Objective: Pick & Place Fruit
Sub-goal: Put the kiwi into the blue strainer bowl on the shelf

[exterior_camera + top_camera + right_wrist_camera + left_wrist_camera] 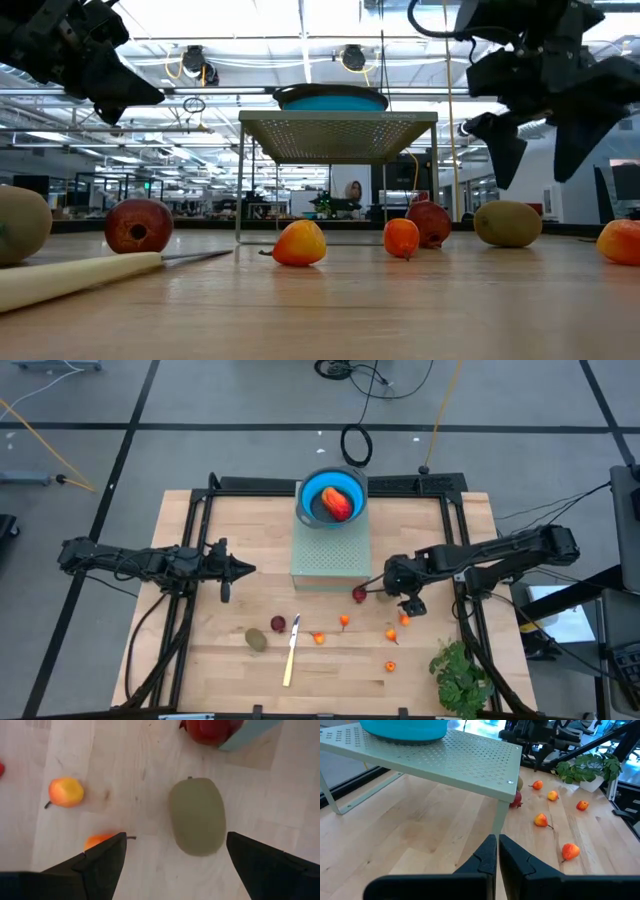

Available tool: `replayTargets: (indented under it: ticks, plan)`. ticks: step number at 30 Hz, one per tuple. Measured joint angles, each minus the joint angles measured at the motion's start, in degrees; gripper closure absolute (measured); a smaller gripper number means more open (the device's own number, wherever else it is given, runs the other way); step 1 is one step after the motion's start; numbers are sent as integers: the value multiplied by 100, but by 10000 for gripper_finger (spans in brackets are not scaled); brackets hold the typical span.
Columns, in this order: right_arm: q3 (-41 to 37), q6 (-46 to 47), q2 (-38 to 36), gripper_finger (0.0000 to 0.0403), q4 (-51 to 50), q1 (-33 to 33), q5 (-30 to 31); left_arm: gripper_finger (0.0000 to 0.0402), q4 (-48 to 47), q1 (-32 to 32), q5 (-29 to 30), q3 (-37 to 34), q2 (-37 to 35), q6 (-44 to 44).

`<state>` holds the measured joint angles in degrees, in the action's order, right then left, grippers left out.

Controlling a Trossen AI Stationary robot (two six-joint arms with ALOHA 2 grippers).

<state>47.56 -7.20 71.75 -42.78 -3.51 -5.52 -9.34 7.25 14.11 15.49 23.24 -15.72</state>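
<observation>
While the left claw (497,851) waits shut and empty, the right claw (175,857) hangs wide open, holding nothing, directly over the kiwi (196,816) on the table (125,765): smooth, light, probably firm, best pinched across its narrow middle.

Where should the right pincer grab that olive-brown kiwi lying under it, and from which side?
Grip the kiwi across its narrow middle, coming straight down from above. It lies flat on the table as an oval, so its short sides probably fit the open right pincer hanging above it. Mind the dark red fruit near its end.
</observation>
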Motion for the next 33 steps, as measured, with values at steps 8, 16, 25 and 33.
replayTargets:
  ticks: [8,16,25,33]
  plan:
    - [-317,-108,0,64,544,0,273,385,4,1,0,0,1,-15]
    - [-507,-110,0,64,893,2,389,385,7,0,0,0,-1,-28]
    - [-539,-123,3,64,1019,2,384,385,11,0,2,0,0,-113]
    - [-539,-169,374,64,1108,2,383,385,12,0,0,0,-1,-122]
